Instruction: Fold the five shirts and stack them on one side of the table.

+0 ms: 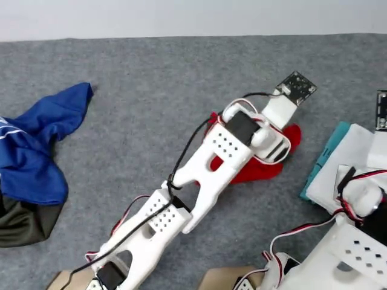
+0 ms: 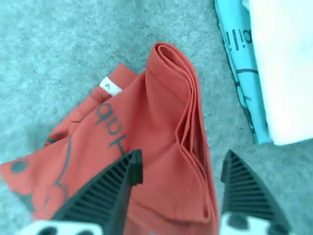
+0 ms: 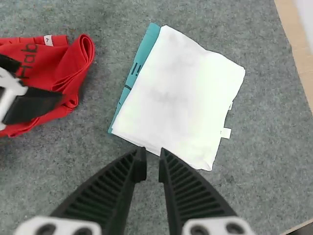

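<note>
- Two shirts, white (image 3: pixel 181 93) on teal (image 3: pixel 131 81), formed your stack (image 1: pixel 347 160); your right gripper (image 3: pixel 152 152) hung above it, closed and empty.
- Your left gripper (image 2: pixel 182 161) gaped over the red shirt (image 2: pixel 156 142) just beside the stack, likely to carry it there.

I work in soft, even light; shadows on the table (image 1: pixel 151 78) are faint, and the white shirt (image 2: pixel 283 68) glares, washed out.

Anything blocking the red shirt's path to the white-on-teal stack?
Nothing visible. Only bare grey table separates the red shirt from the teal shirt under the white shirt. The left gripper is open directly over the red shirt.
</note>
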{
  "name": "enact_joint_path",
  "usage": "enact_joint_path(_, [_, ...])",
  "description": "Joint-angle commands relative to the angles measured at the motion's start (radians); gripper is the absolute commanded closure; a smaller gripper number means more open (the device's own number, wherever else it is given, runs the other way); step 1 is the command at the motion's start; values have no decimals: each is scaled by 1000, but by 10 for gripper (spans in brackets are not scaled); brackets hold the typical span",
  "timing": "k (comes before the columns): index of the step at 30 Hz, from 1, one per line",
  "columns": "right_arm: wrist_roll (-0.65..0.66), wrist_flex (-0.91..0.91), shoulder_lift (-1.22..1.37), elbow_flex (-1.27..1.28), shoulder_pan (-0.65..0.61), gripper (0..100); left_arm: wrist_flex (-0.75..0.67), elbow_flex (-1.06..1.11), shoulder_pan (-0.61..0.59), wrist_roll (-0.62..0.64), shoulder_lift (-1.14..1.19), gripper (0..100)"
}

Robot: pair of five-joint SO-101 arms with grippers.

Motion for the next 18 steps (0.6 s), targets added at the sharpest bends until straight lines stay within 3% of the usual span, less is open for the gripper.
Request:
enact_joint_path(1, [6, 21, -10, -6, 8, 940, 46, -101, -77, -17, -26, 739])
enact_joint_path(7, [0, -18, 21, 29, 7, 938, 46, -79, -241, -18, -155, 740])
enact_joint_path(11, [-43, -73, 82, 31, 7, 937, 46, -7, -336, -18, -273, 807])
enact_joint_path(14, [-94, -81, 136, 31, -31, 937, 46, 139, -384, -20, -364, 884])
enact_joint_path(18, [-144, -82, 160, 31, -176, 940, 44, 421, -404, -68, -463, 932])
